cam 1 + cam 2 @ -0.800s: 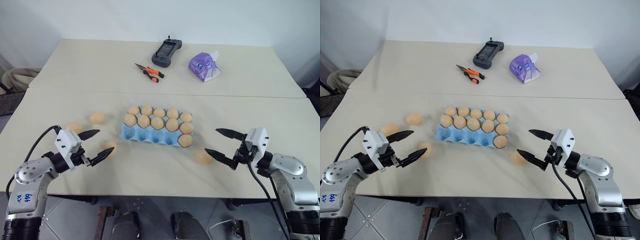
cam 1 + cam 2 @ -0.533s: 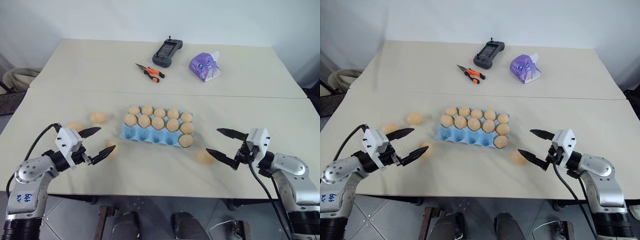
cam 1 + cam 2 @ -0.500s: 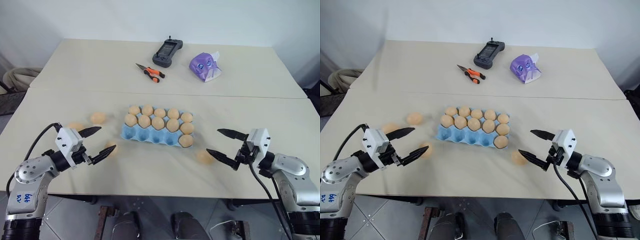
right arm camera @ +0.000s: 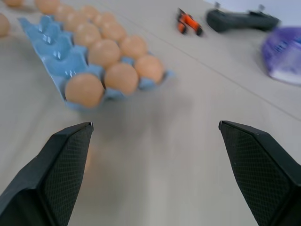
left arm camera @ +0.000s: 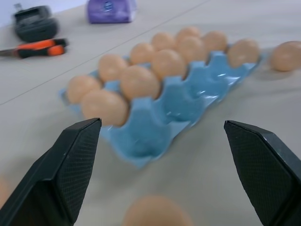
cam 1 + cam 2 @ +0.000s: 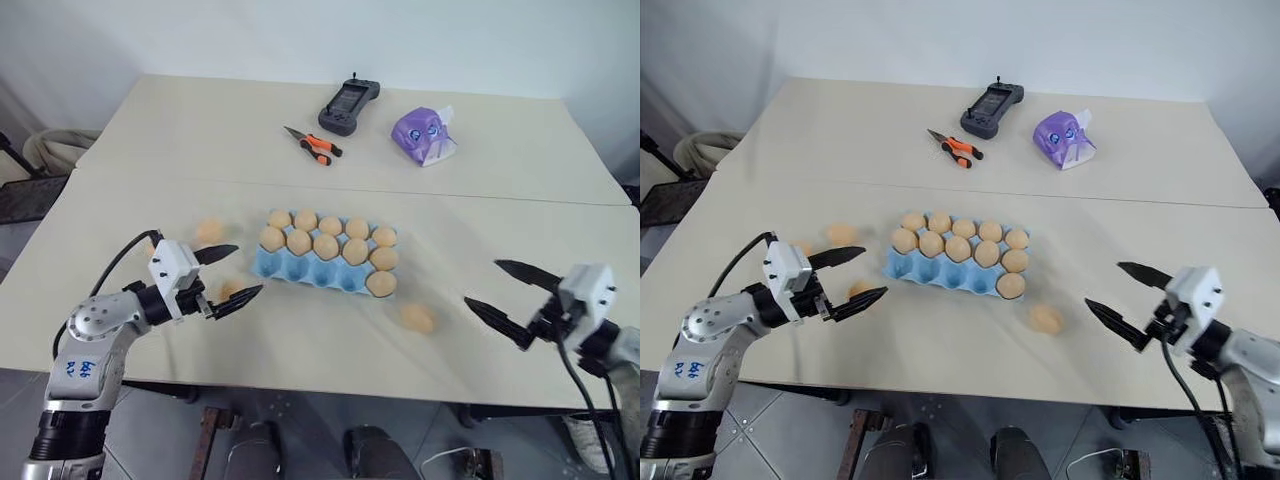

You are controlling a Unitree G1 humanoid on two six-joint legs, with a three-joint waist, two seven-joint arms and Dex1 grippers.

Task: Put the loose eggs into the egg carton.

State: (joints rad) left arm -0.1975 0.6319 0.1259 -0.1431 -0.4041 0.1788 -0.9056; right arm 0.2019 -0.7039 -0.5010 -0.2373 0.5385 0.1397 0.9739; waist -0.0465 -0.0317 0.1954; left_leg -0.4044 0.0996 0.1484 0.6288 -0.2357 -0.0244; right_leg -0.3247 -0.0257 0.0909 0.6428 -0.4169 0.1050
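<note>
Left eye view has the left gripper (image 6: 229, 274) hanging well above the bench (image 6: 180, 120) at near left, jaws spread wide and holding nothing, its tips pointing toward the egg carton (image 6: 318, 272). One loose egg (image 6: 232, 289) lies on the bench below those two black fingers, not touching them. In the left wrist view that egg (image 5: 157, 213) sits low between the open fingers, with the carton just beyond it.

At near right the right gripper (image 6: 511, 295) is likewise wide open and empty, aimed inward toward the carton and well apart from it. Another loose egg (image 6: 418, 318) rests on the bench between this gripper and the carton's near right corner, nearer to the carton.

Farther left, a third loose egg (image 6: 209, 230) lies beyond the left gripper, left of the carton. A fourth (image 6: 802, 247) peeks out from behind the left gripper's white housing.

The light-blue carton lies flat in the middle of the near bench. Its far row and middle row are filled with eggs; the near row has an egg in the rightmost cup, and its other four cups stand bare.

On the far bench sit orange-handled pliers (image 6: 312, 145), a dark handheld controller (image 6: 349, 106) and a purple tissue pack (image 6: 424, 136), all well away from the carton.
</note>
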